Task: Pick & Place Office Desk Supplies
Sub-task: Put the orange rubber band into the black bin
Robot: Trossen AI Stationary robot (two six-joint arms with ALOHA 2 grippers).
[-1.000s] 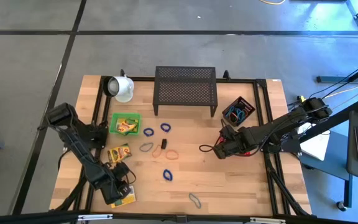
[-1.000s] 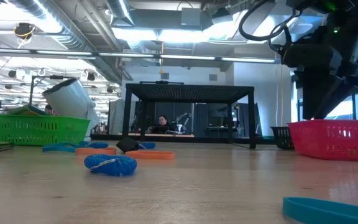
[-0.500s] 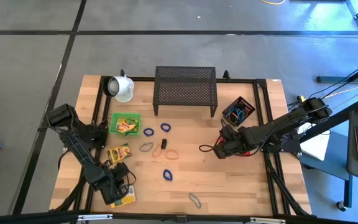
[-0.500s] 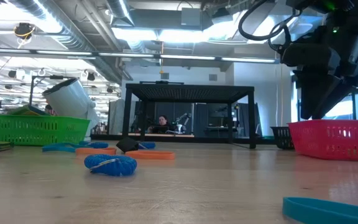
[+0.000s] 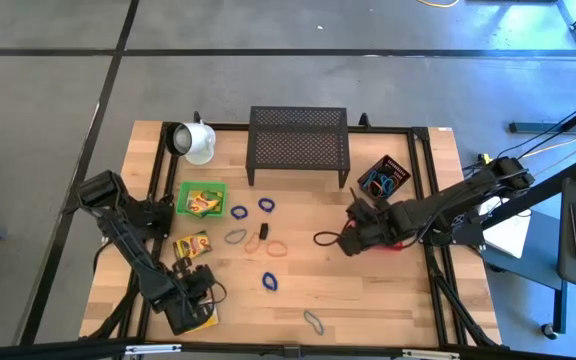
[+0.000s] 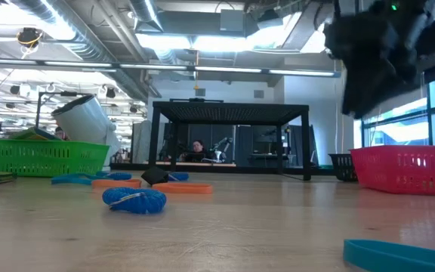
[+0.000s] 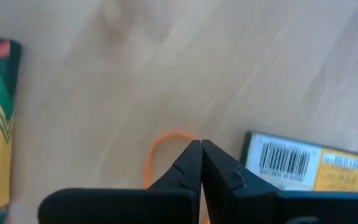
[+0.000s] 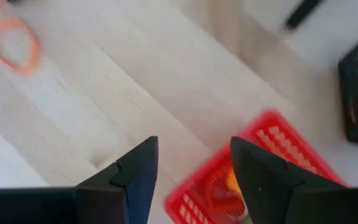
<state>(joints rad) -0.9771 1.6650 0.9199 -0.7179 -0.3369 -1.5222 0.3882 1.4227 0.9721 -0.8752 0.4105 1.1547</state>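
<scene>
Noted left gripper (image 7: 201, 145) low over the table's 7 o'clock corner, jaws pressed fully together. Tips closed right on the arc of a small orange loop (image 7: 156, 151), apparently pinching it; rest of the loop flat on the wood. Barcode crayon box (image 7: 303, 165) just beside the tips, not touching them. Second crayon box (image 5: 192, 245) at 12 o'clock from that gripper, flat on the table.

Found right gripper (image 8: 192, 149) at 3 o'clock of the table, lifted off the surface, fingers half open, nothing between them. Directly beneath: red basket (image 8: 261, 163), something orange inside, too blurred to name. Right arm (image 6: 376, 49) a dark mass high in the low view.

Scattered around table centre:
- two blue bands (image 5: 239, 212) and (image 5: 266, 205), at 11 o'clock from centre
- grey band (image 5: 235, 237), at 9 o'clock
- black clip (image 5: 263, 232), just beside an orange band (image 5: 276, 248)
- bunched blue band (image 5: 270, 281), at 6 o'clock
- grey-blue band (image 5: 313, 321), near the 6 o'clock edge

Logged green basket (image 5: 184, 190) at 10 o'clock, crayon box lying in it. White mug (image 5: 198, 140) on its side toward the 11 o'clock corner. Black mesh rack (image 5: 298, 145) upright at 12 o'clock. Small black box (image 5: 384, 178) at 2 o'clock, coloured bands inside. Thin dark loop (image 5: 325, 239) in the air at 9 o'clock from the right gripper; its own cable.
</scene>
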